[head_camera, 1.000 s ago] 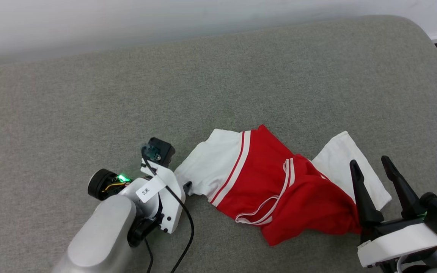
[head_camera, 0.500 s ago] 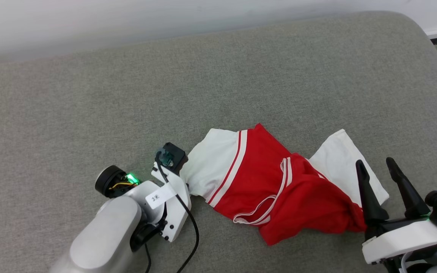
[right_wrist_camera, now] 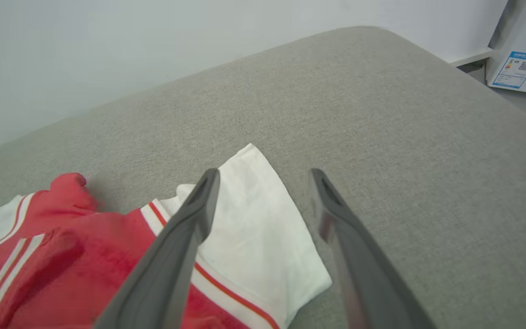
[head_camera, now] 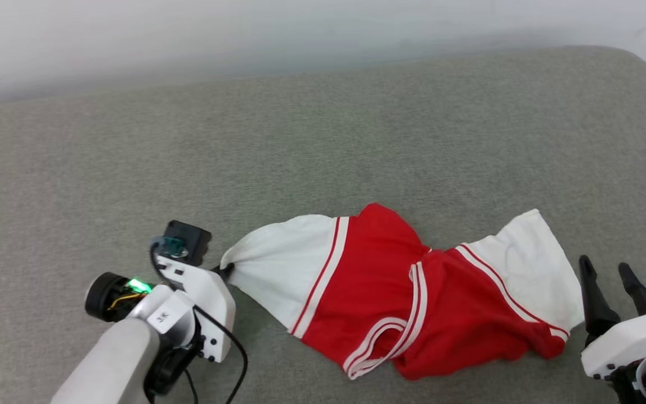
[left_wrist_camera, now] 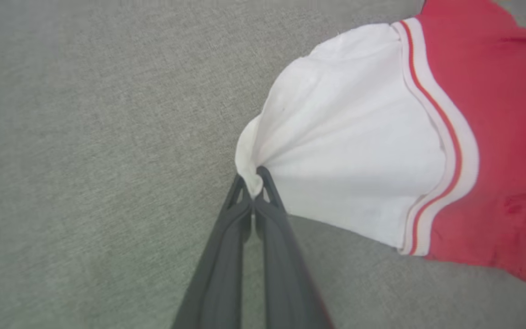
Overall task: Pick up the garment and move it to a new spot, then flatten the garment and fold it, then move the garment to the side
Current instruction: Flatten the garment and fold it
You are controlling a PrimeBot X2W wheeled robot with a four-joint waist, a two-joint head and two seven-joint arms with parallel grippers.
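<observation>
Left claw [left_wrist_camera: 253, 182], pointing rightward, pinches the garment [head_camera: 379, 280] sleeve.

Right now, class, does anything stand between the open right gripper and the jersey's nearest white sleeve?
Nothing visible does. The right gripper stands open at the edge of the white sleeve of the garment. The left gripper is shut on the other sleeve.

1. The garment [head_camera: 390, 292] is soft matt cloth: the red body looks finely knitted, and the white sleeve [left_wrist_camera: 349, 141] is smooth with faint creases.
2. The grey cushion [head_camera: 356, 129] beneath it is coarse woven upholstery, matt and slightly flecked.
3. The left gripper [left_wrist_camera: 251, 180] and the right gripper [right_wrist_camera: 263, 176] have dark fingers of smooth, matt, plastic-looking material.
4. The left wrist housing [head_camera: 211, 303] is glossy white plastic; the forearm [head_camera: 110, 365] is pale grey — smooth, satin.
5. The wall [head_camera: 244, 33] looks smooth and matt.
</observation>
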